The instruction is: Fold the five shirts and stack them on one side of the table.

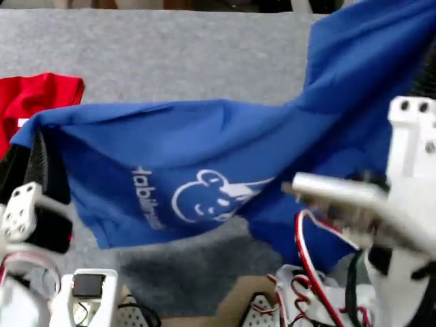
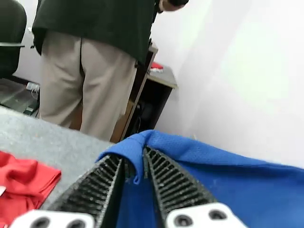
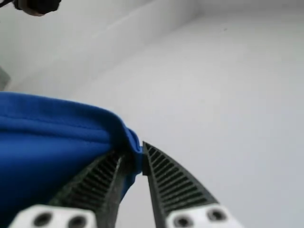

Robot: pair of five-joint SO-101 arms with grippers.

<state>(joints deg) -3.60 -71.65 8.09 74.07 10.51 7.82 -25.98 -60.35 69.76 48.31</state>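
The grey tabletop [image 1: 204,54] stretches across the scene beneath me. Over it hangs the blue shirt [image 1: 225,150], the biggest thing I am handling. It is lifted off the surface and stretched between my two arms like a banner. It runs from a low corner on my left side up to a higher edge on my right. A white print [image 1: 204,194] on its front faces the high camera. Its lower hem droops toward the near part of the tabletop, and I cannot tell whether the hem touches it.

The red shirt [image 1: 34,99] lies flat on the tabletop on my left side, near the corner of the blue shirt that my left arm holds up. It is crumpled, not folded.

My left end effector [image 2: 134,156] has its ribbed fingers drawn nearly together, with only a narrow gap between them. A folded bit of the blue shirt's edge is pinched in that gap.

My right end effector [image 3: 132,156] is closed to the same narrow gap. It clamps a hemmed edge of the blue shirt right at the tips of its fingers.
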